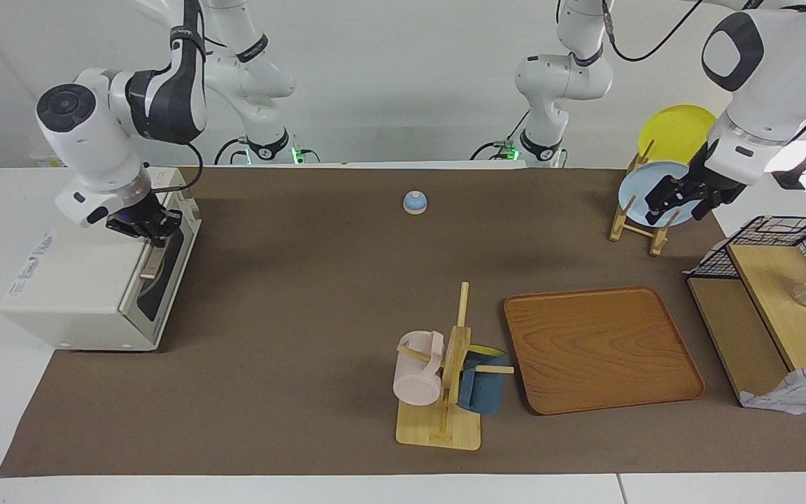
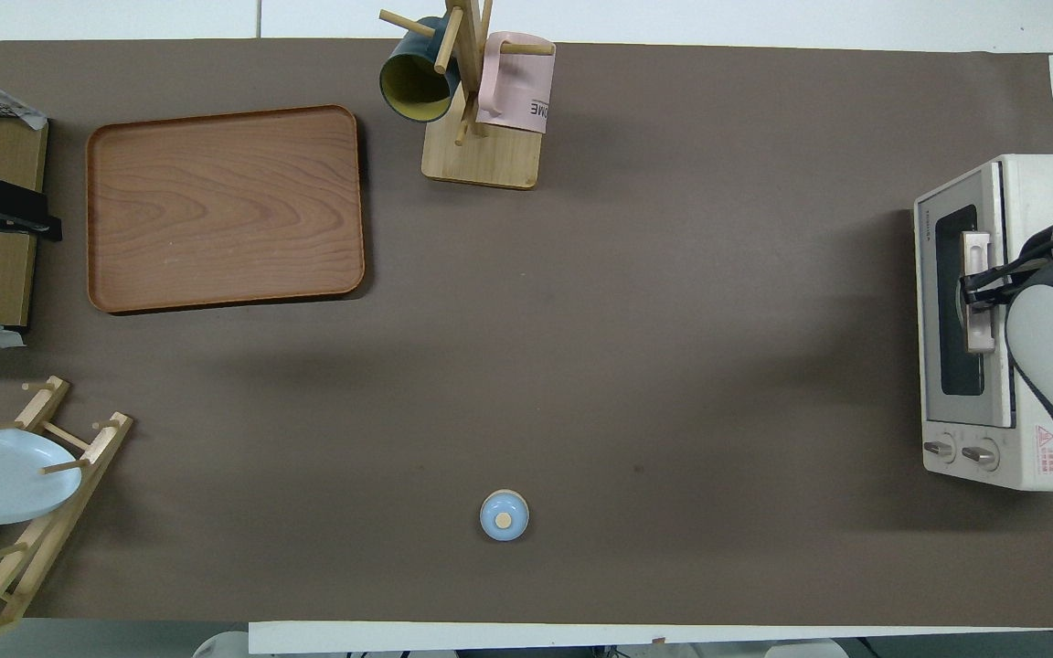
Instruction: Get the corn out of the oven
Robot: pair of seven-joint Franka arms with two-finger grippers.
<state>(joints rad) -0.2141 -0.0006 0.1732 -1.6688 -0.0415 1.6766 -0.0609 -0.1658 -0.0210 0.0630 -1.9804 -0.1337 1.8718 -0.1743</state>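
I see the oven (image 1: 95, 287) at the right arm's end of the table, door closed, so the corn is out of sight. A wooden tray (image 1: 602, 350) and mug rack (image 1: 445, 392) sit mid-table. My right gripper (image 1: 145, 227) is at the door's handle (image 2: 977, 292); whether its fingers are closed, I cannot tell. My left gripper (image 1: 683, 199) waits above the wooden shelf (image 1: 637, 220), fingers spread.

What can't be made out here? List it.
- Corn: unseen in either view; the oven's shut dark door hides the inside.
- Right hand: at the door handle; grip unclear in the facing view, covered by its arm overhead.
- Left hand: above the wooden shelf; finger state unclear.
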